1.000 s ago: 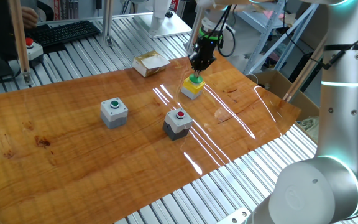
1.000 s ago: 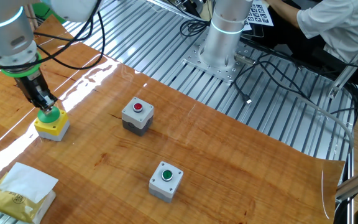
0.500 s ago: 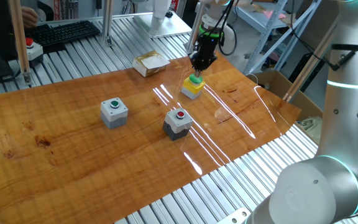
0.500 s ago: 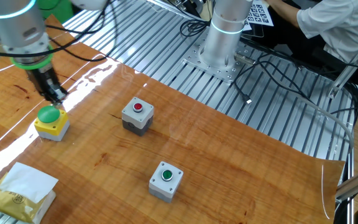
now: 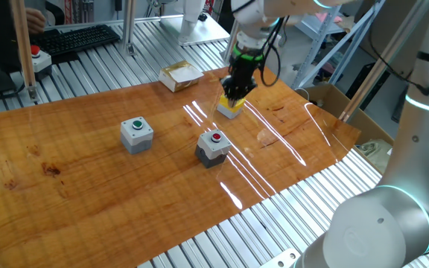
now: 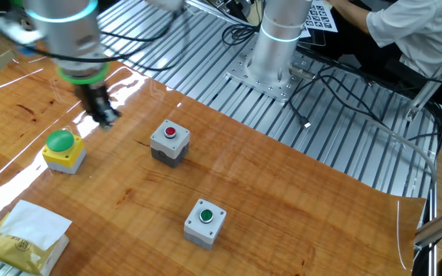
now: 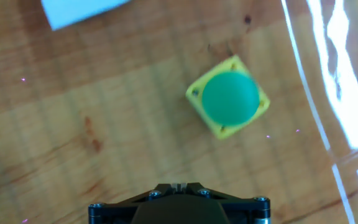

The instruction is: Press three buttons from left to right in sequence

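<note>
The gripper, clenched on nothing, hangs above the table, at two o'clock from the yellow button, clear of it.

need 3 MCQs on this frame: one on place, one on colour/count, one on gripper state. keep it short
1. Where is the gripper?
A. pressing the yellow box's green dome
B. clear of the yellow box, off to its side toward the dark grey box
C. over the light grey box

2. How many button boxes on the wooden board have a red cap?
A. none
B. one
C. three

3. The fingers are:
A. shut, holding nothing
B. wide open
C. clamped on a box

Answers: 1 B, the hand view shows the green dome uncovered, apart from the hand. 2 B, only the dark grey box; the light grey box has a green cap. 3 A, the tips form one point in the other fixed view, with nothing between.
</note>
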Available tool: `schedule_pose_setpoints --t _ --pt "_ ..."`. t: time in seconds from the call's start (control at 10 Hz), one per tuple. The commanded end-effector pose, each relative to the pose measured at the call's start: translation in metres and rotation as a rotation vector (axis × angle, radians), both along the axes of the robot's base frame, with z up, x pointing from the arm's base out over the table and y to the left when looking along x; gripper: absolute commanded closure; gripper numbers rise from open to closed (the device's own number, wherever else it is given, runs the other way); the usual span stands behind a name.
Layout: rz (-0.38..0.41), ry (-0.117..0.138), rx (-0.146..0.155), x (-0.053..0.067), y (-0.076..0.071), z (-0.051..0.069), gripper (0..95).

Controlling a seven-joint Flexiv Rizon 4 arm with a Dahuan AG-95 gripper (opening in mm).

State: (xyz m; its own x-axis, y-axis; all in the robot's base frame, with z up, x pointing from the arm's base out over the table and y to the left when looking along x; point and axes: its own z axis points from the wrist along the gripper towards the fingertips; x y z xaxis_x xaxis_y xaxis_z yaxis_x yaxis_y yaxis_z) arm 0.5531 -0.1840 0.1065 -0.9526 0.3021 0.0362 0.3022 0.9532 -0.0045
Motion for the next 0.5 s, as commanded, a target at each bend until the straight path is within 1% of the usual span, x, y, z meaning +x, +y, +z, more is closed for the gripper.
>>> schedule_pose_setpoints --t 0.1,0.2,0.4,0.5 --pt "-0.030 -0.003 -0.001 -0.014 0.017 -0.001 95.0" --pt "-0.045 -0.003 -0.002 -0.021 0.028 0.000 95.0" --pt "-0.068 -0.002 -0.001 -0.033 0.043 0.002 95.0" --pt "-0.074 -0.001 -0.001 -0.036 0.048 0.002 95.0"
